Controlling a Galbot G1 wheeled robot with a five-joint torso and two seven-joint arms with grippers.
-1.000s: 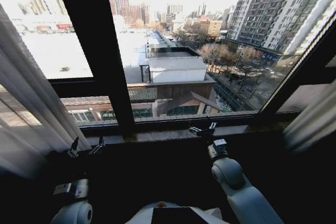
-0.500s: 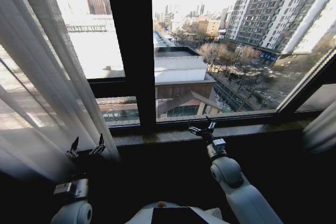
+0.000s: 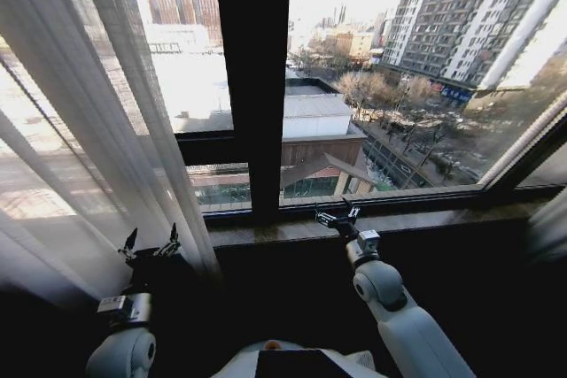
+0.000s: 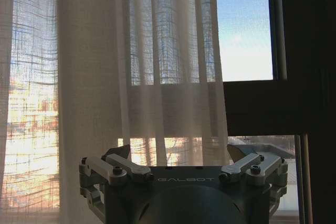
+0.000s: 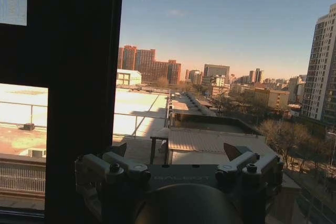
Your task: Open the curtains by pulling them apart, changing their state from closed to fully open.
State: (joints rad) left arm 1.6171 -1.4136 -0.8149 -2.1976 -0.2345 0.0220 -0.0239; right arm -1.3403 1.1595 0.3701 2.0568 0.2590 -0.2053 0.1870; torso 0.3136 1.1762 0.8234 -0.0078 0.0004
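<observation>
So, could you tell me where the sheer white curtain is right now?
In the head view the sheer curtain hangs on the robot's left, beside the dark window frame bar, just behind the left gripper.

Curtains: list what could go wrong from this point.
1. The left pincer is open and holds nothing; the sheer left curtain hangs just beyond it and could slip from a shallow pinch.
2. Only a sliver of the right curtain shows at the frame's edge, far from the open right pincer over the sill; reach looks doubtful.
</observation>
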